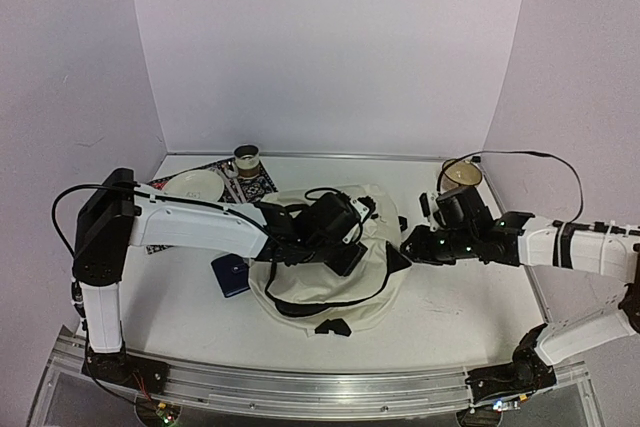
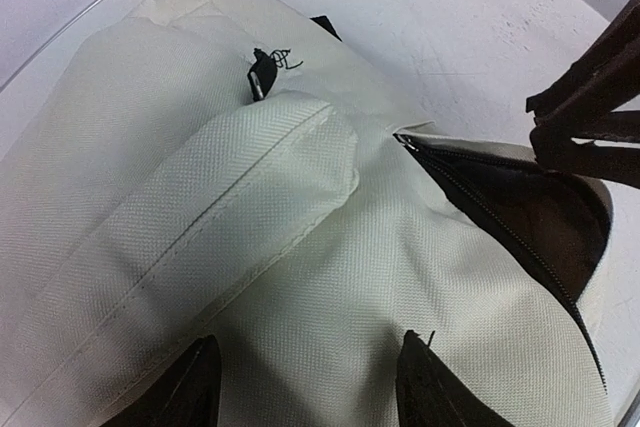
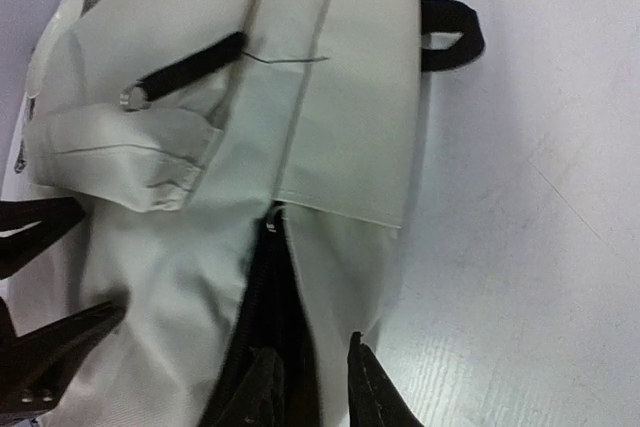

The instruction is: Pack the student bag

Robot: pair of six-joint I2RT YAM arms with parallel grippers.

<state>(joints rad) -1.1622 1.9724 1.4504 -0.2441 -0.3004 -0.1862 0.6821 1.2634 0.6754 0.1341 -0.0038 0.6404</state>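
— On the tabletop (image 1: 460, 307), about midway across, lies the bag (image 1: 310, 287): cream, slumped in a low heap, with black straps curling over its near side.

— Where are the left jaws?

— Over the bag's middle, pointing down at it. Their fingers (image 2: 190, 392) stand apart, with cream cloth filling the gap between them. I cannot tell whether the tips touch the cloth.

— And the right jaws?

— At the bag's right edge, low to the tabletop. Their fingers (image 3: 375, 397) stand apart at the bag's rim, just beside the zip (image 3: 265, 277).

— Is the zip done up?

— Not all the way. The left wrist view shows the mouth parted, dark inside, with the zip running along its edge. The right jaws are near the far lip of that mouth.

— Anything else on the bag?

— A black loop (image 3: 455, 32) sticks out from one side and lies flat on the tabletop.

— What sits around it?

— A dark blue flat thing (image 1: 230, 274) touches the bag's left side. Far left, a white plate (image 1: 195, 185) rests on a patterned mat (image 1: 262, 187), with a cup (image 1: 247, 159) at the mat's back edge. A tan bowl (image 1: 461, 173) stands in the far right corner.
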